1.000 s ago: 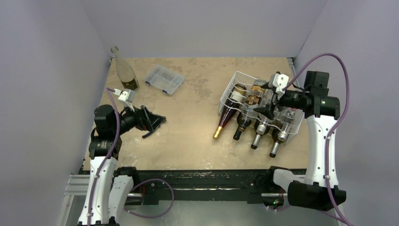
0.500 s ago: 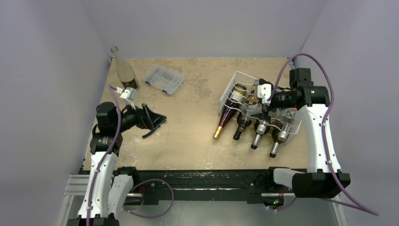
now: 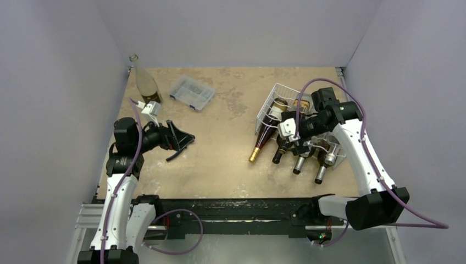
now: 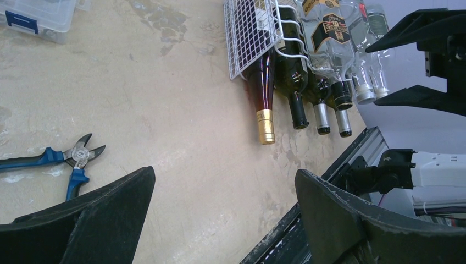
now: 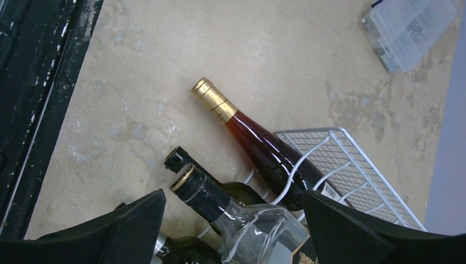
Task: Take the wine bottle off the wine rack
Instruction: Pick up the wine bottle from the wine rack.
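Observation:
The white wire wine rack [image 3: 273, 97] lies at the right of the table with several bottles in it, necks toward me. A dark red wine bottle [image 3: 262, 141] with a gold cap sits in its leftmost cradle; it also shows in the left wrist view [image 4: 265, 93] and the right wrist view [image 5: 258, 148]. My right gripper [image 3: 297, 144] is open, low over the bottle necks. In the right wrist view the right gripper [image 5: 233, 198] straddles a clear bottle with a black neck [image 5: 220, 203], apart from it. My left gripper [image 3: 184, 147] is open and empty at the left.
A tall clear bottle [image 3: 146, 82] stands at the back left corner. A small clear plastic compartment box [image 3: 191, 92] lies beside it. Blue-handled pliers [image 4: 66, 162] lie on the table near my left gripper [image 4: 222, 181]. The rack [image 4: 247, 33] fills the right side.
My right arm has swung from above the rack's far right side leftward and nearer, down over the bottle necks. My left arm has barely moved.

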